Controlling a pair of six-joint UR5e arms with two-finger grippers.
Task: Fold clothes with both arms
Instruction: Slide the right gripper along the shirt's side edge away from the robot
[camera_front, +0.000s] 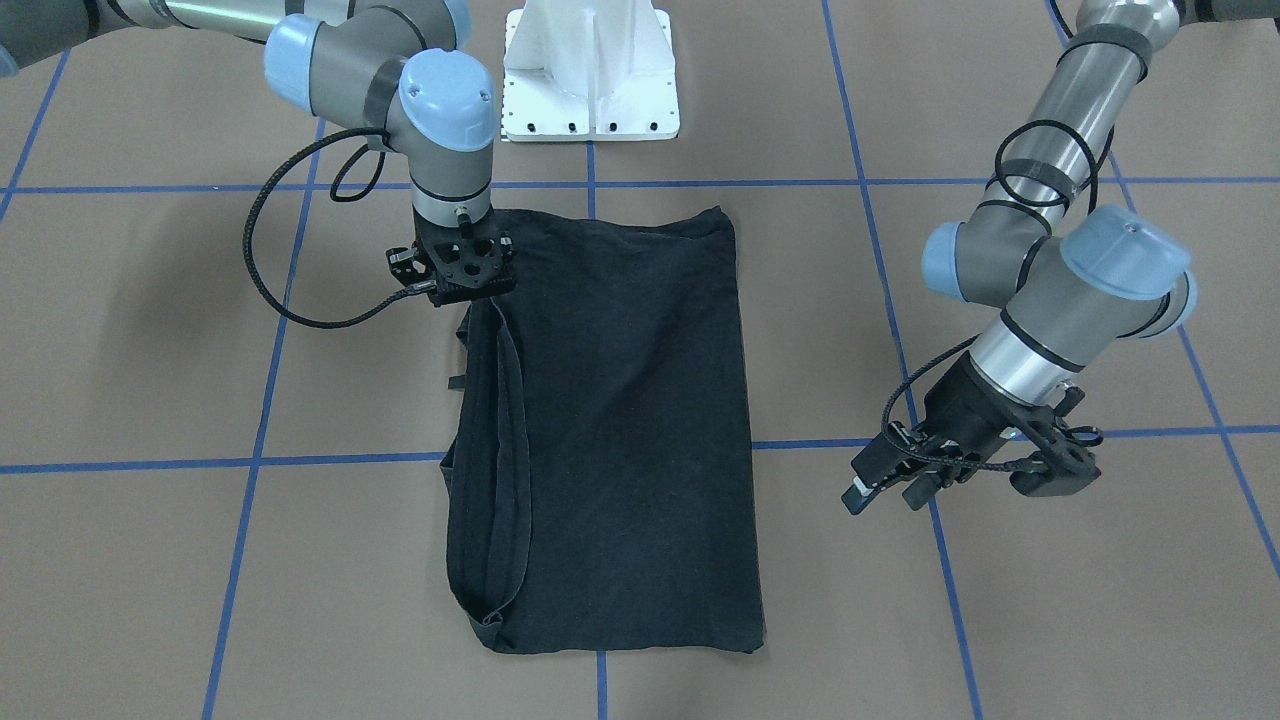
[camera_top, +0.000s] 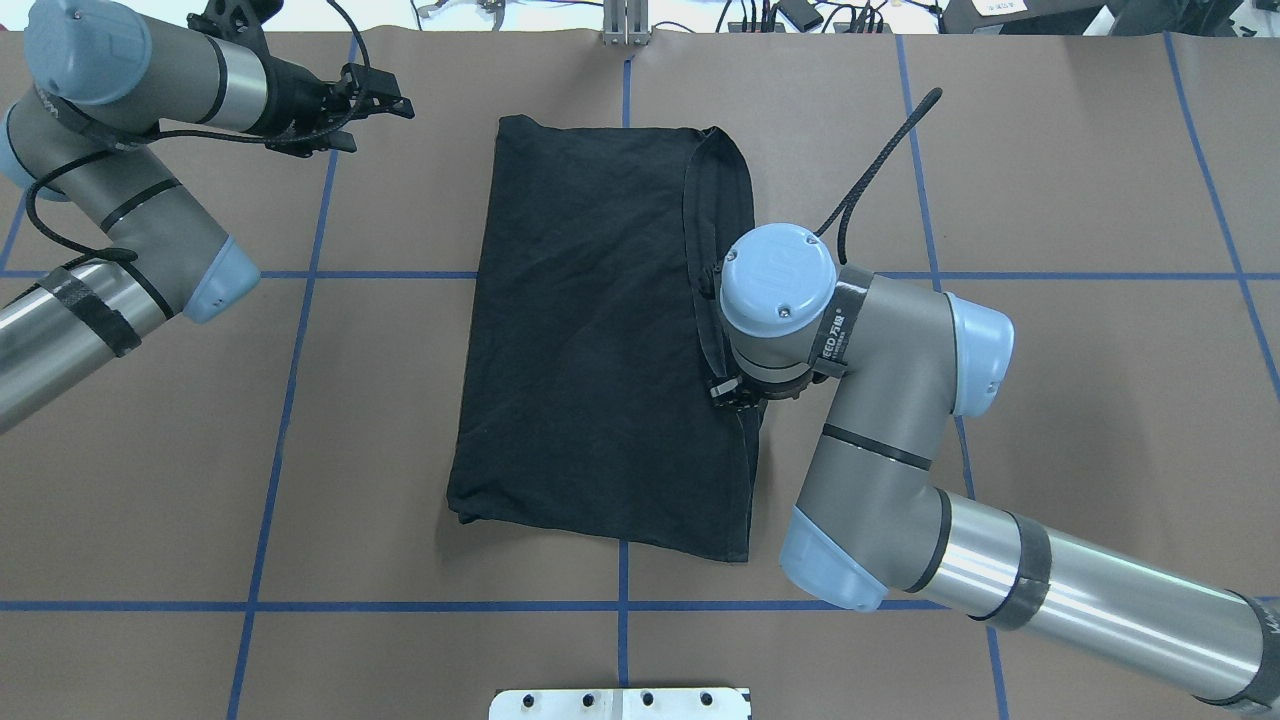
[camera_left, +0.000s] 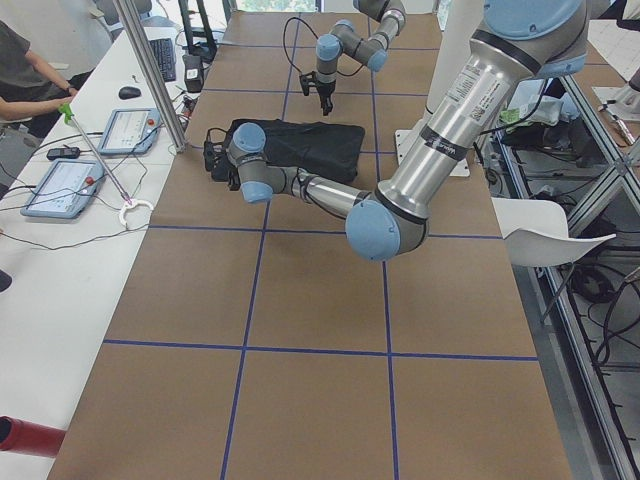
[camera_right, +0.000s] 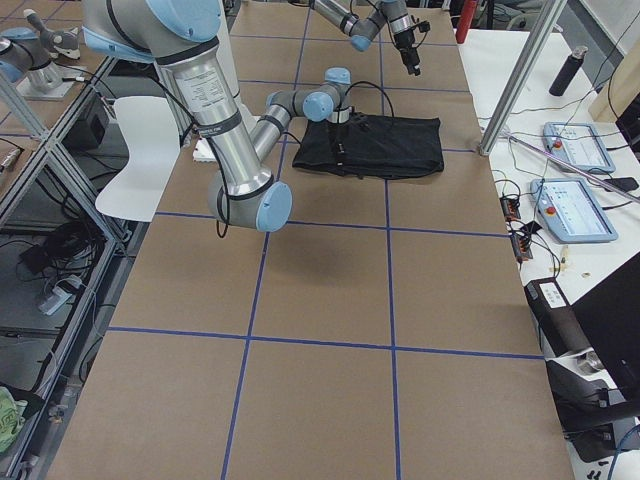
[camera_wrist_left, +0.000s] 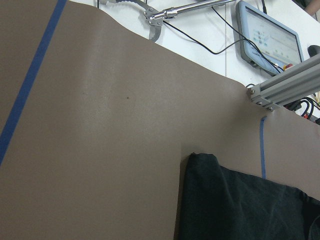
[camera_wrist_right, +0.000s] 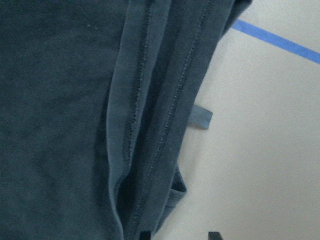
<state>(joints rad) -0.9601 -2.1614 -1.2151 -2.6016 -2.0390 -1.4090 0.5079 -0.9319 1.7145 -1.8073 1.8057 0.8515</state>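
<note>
Overhead exterior — T-shirt (camera_top: 590, 340) edge under right gripper (camera_top: 733, 391) — left gripper (camera_top: 375, 100) well apart

Right arm (camera_right: 215, 110), the near one, drops in from upper left with its elbow low over the brown table (camera_right: 320, 380). Forearm runs back up and the right gripper (camera_right: 340, 128) points down on the black shirt (camera_right: 390, 148), toward its left end. Shirt lies as a flat rectangle. Left arm (camera_right: 335, 12) is far back, left gripper (camera_right: 410, 60) hanging over bare table beyond the shirt. Both grippers too small to read. White chair (camera_right: 150, 150) at left, two touch panels (camera_right: 572, 150) on the right-hand bench.
</note>
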